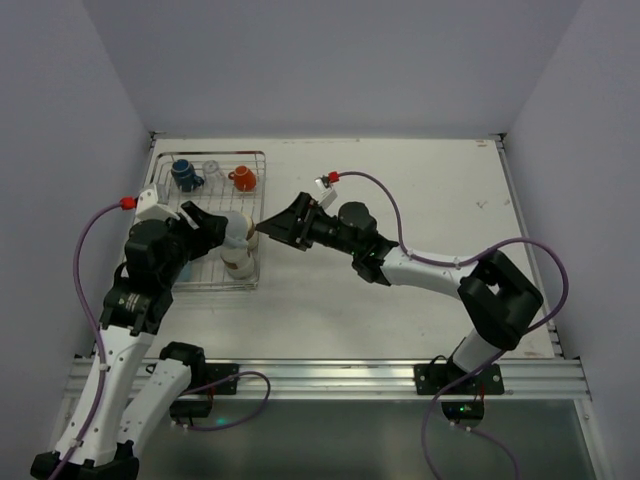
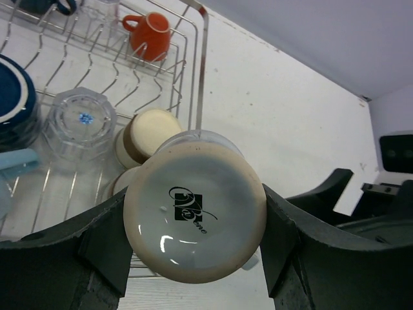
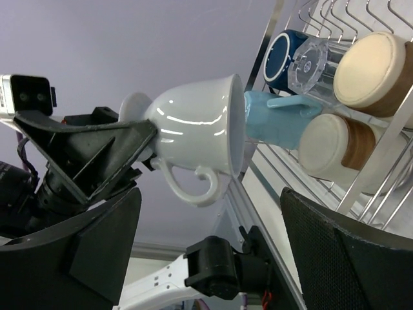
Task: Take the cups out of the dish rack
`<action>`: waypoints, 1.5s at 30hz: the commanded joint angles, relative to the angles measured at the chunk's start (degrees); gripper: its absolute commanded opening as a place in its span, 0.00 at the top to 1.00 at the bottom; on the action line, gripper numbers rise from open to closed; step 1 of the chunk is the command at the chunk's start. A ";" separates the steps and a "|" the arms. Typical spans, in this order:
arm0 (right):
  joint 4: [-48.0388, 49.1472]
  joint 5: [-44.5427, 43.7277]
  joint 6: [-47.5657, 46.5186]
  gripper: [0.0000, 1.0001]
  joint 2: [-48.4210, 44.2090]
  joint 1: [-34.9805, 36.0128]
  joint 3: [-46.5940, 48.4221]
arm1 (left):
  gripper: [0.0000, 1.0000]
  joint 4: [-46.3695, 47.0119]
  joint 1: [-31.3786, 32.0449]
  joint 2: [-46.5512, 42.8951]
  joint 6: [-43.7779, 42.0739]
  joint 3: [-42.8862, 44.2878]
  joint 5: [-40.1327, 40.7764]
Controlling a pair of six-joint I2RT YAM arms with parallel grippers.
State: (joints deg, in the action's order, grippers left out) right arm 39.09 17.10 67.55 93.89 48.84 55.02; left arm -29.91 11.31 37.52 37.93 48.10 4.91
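My left gripper [image 1: 231, 236] is shut on a white handled cup [image 2: 193, 210], its fingers [image 2: 103, 242] clamped on the foot, holding it on its side above the right side of the dish rack [image 1: 258, 160]. In the right wrist view the white cup [image 3: 193, 126] hangs with its handle down, just above the gap of my right gripper [image 3: 210, 248], which is open and touches nothing. The rack holds an orange-red mug [image 2: 151, 35], a dark blue mug [image 2: 13, 97], a clear glass [image 2: 80, 123], a light blue cup [image 3: 277, 119] and cream cups with brown bands [image 3: 371, 71].
My right gripper [image 1: 264, 232] points left at the held cup, its arm stretched across the middle of the white table [image 1: 420, 190]. The rack's wire rim [image 2: 205, 58] is below the cup. Grey walls enclose the table on three sides.
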 commanded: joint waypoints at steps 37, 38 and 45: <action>32.29 -2.95 3.49 1.00 -13.54 -1.11 -16.53 | 0.00 21.68 -0.06 -0.62 9.28 -3.63 -35.76; 28.62 -3.21 2.51 1.00 -14.60 -1.20 -16.35 | 0.00 21.39 -0.06 -0.17 8.39 -2.58 -36.28; -5.80 -2.16 -11.88 1.00 -26.46 -9.35 -12.50 | 0.00 7.36 -0.06 0.89 -6.60 3.40 -28.30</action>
State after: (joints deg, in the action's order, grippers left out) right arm 50.30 17.45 66.17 74.00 44.73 37.69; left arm -12.58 11.60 38.54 42.59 46.87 -26.83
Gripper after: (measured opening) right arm 0.118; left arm 0.997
